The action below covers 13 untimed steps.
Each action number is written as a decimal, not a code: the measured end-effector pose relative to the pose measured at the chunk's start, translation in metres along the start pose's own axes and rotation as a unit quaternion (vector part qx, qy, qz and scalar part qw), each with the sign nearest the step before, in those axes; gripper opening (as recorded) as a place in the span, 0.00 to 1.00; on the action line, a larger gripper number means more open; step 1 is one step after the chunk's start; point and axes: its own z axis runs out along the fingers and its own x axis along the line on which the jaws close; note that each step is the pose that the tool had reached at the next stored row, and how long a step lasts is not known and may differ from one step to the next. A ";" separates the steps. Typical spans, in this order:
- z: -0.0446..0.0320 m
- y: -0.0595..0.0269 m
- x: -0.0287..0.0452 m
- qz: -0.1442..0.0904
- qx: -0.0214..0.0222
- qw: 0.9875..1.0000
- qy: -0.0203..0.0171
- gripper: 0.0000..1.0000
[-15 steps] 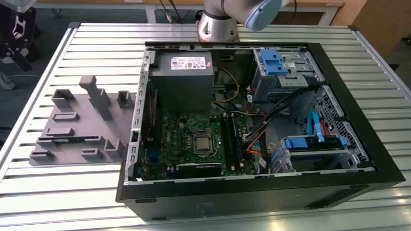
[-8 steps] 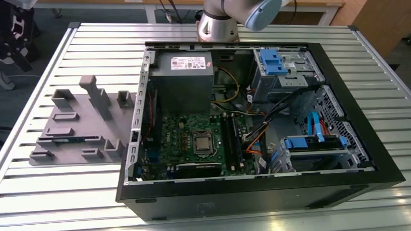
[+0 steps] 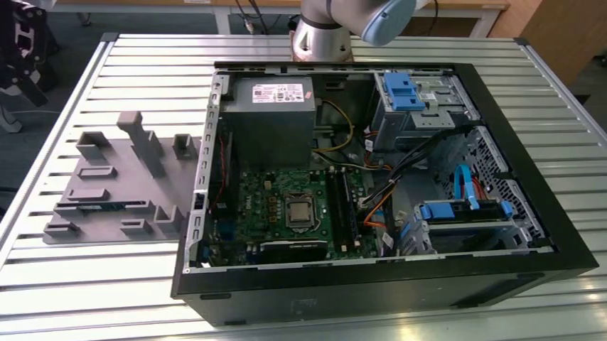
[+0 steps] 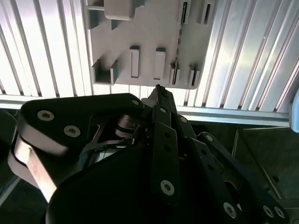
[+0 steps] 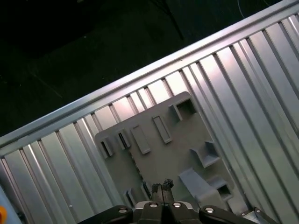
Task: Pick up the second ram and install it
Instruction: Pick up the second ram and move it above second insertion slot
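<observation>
Slatted bench [image 3: 114, 284] carries a grey holder tray [image 3: 114, 188] beside the open computer case [image 3: 379, 284]; the second ram [image 3: 99, 206] sits in that tray; your gripper [image 5: 161, 185] hovers above, fingertips together.

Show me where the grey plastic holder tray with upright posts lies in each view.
Exterior view: grey plastic holder tray on the ribbed metal table, at the exterior view's left of the open black computer case.
First wrist view: tray beyond the gripper.
Second wrist view: tray beyond the gripper.
Shared landmark: the ribbed metal table under it.
</observation>
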 end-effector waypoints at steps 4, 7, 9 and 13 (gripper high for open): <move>0.0003 0.0000 0.0000 -0.028 0.000 1.000 0.001 0.11; 0.0007 0.0000 0.0000 -0.051 -0.001 0.999 0.003 0.11; 0.0010 0.0000 0.0000 -0.067 -0.001 0.998 0.003 0.11; 0.0015 0.0000 0.0000 -0.100 -0.002 0.995 0.005 0.11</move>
